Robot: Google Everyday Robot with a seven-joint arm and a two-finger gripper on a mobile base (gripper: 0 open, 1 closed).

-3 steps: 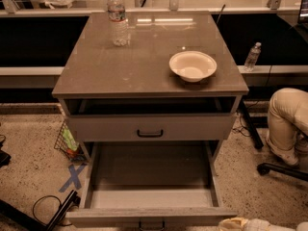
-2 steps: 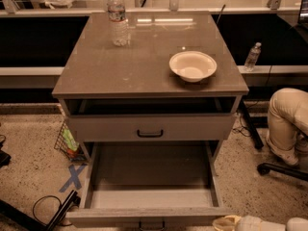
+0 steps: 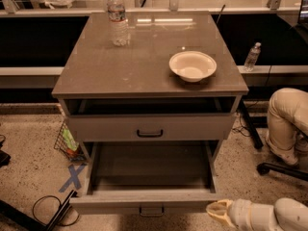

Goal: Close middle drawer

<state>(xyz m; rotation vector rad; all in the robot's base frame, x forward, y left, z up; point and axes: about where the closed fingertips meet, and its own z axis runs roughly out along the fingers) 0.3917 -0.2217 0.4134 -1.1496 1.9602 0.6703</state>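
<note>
Cabinet: a grey cabinet seen from the front and above, and I place everything else by it.
Surface: the cabinet's flat brown top, which carries two things.
Water bottle: upright on the surface near the cabinet's back left corner, its cap on.
Bowl: pale and empty, on the surface toward the cabinet's front right, well apart from the bottle.
Top drawer: just under the surface, out a little, so a dark gap shows behind its front; a black handle sits at its centre.
Middle drawer: below the top drawer and pulled far out of the cabinet toward me, its long box open to view and bare inside; its front lies at the lowest part of the view.
Middle drawer's handle: small, at the centre of that front.
My pincer: low, in front of the cabinet, just beside the right end of the middle drawer's front, its cream tip pointing left. I cannot tell whether it touches the front.
Pincer state: pressed together.
Blue tape cross: on the floor by the cabinet's left side.
Second bottle: on a ledge to the right of the cabinet.
</note>
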